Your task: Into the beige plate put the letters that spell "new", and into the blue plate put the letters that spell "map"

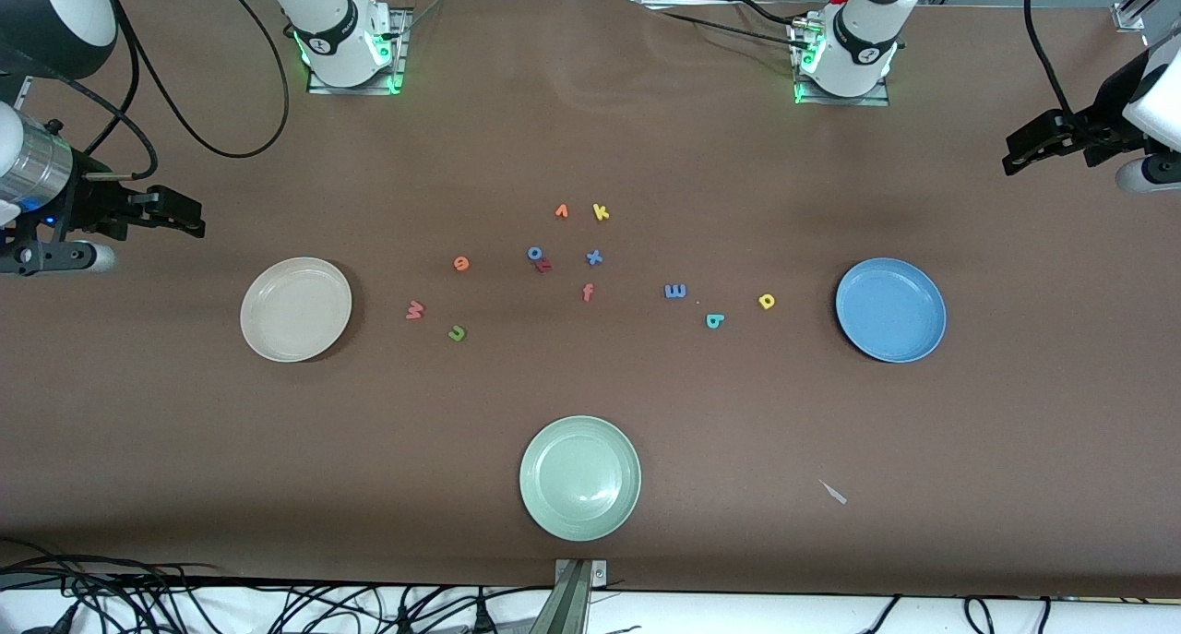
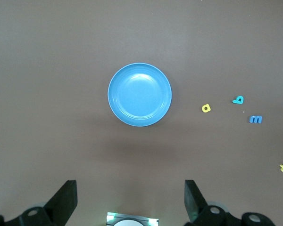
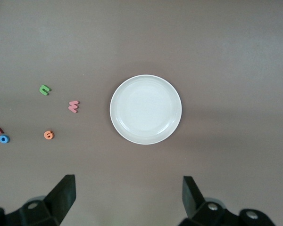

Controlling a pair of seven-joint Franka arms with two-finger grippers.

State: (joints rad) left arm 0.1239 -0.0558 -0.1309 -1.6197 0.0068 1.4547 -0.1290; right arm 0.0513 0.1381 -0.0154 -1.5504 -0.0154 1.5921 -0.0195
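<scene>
Brown table (image 1: 590,136): three plates, twelve foam letters. Left gripper (image 2: 130,200), right gripper (image 3: 129,197) spread, holding nothing.

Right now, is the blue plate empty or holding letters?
Empty: the blue plate shows a bare inside; the yellow "p" lies on the table beside it.

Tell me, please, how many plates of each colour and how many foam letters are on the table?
Beige plate: 1
Blue plate: 1
Pale green plate: 1
Foam letters: 12
Total: 15
</scene>
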